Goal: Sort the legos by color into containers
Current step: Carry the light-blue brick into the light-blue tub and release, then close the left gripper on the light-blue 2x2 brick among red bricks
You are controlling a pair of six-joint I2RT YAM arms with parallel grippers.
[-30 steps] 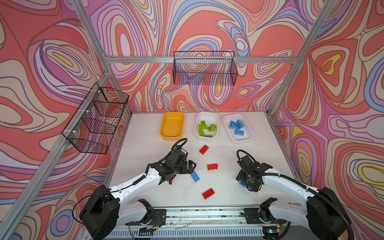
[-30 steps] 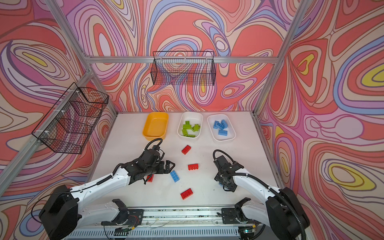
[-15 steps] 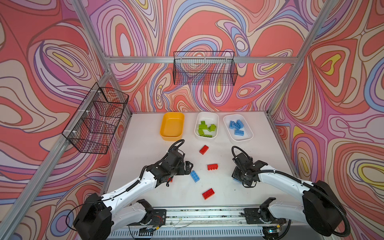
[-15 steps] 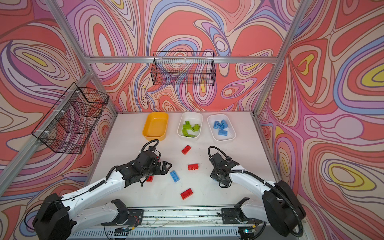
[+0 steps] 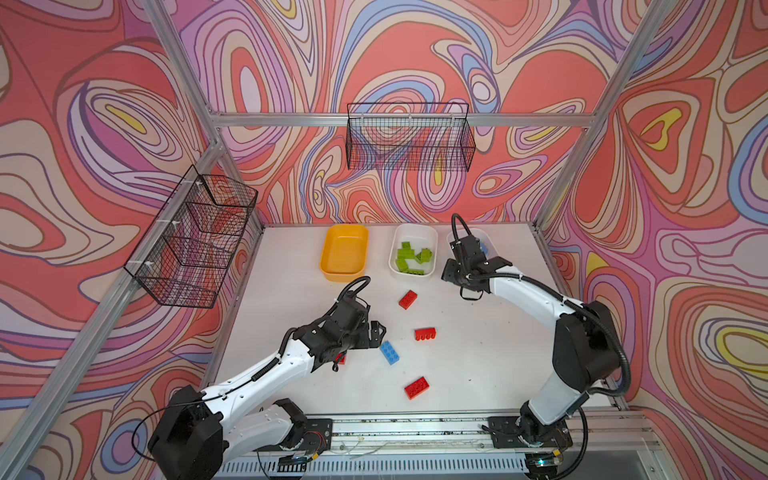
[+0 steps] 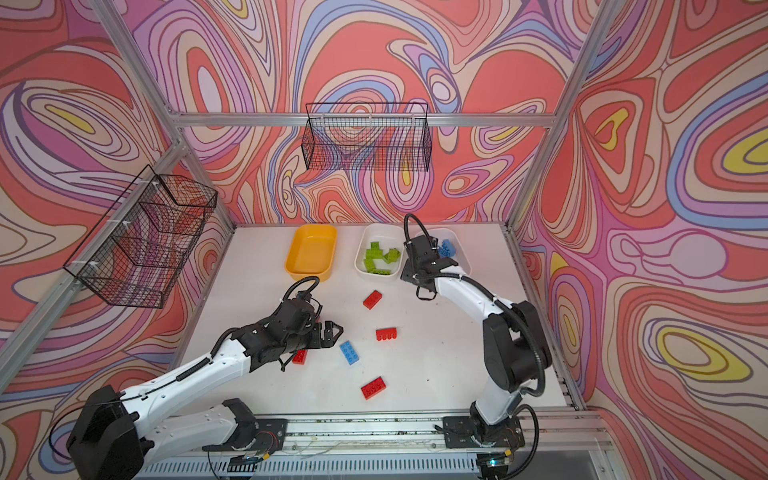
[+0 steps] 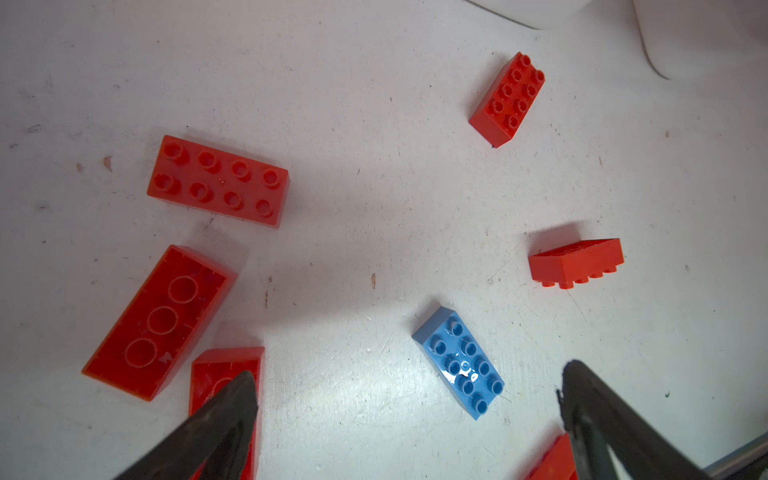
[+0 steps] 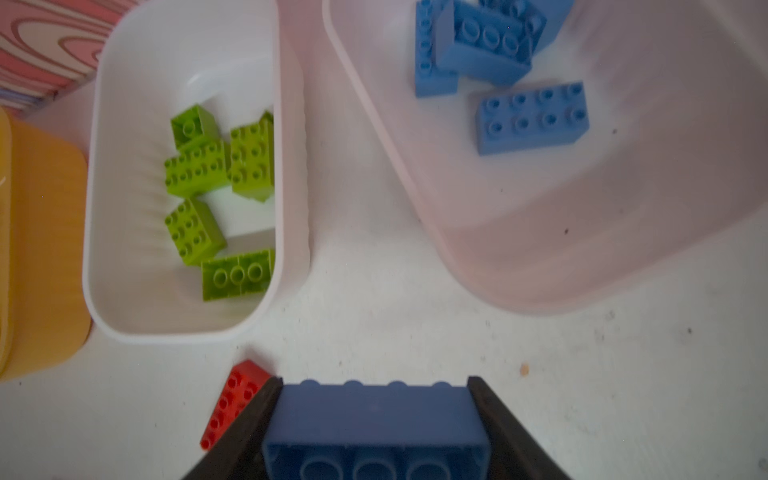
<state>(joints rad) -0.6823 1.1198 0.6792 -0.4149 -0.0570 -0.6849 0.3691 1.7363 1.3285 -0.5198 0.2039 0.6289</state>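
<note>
Right gripper (image 8: 374, 380) clamped on a blue brick (image 8: 374, 424); left gripper (image 7: 409, 370) spread wide, holding nothing.
The held brick is just short of the blue-brick tub (image 8: 478, 257), which the right arm mostly covers in both top views. A loose blue brick (image 7: 459, 363) lies untouched ahead of the left jaws. One red brick (image 6: 300, 356) is half hidden under that wrist, another (image 7: 555, 461) cut off by the frame. The green-brick tub (image 8: 124, 232) and yellow tub (image 5: 344, 253) stand alongside; bare table (image 5: 478, 353) lies open on the right.

Tubs (image 5: 344, 253): 3, one yellow-orange, two white. Wire baskets (image 5: 409, 137): 2. Red bricks (image 7: 218, 181): 6. Green bricks (image 8: 193, 230): at least 5. Blue bricks (image 7: 459, 363): at least 5.
</note>
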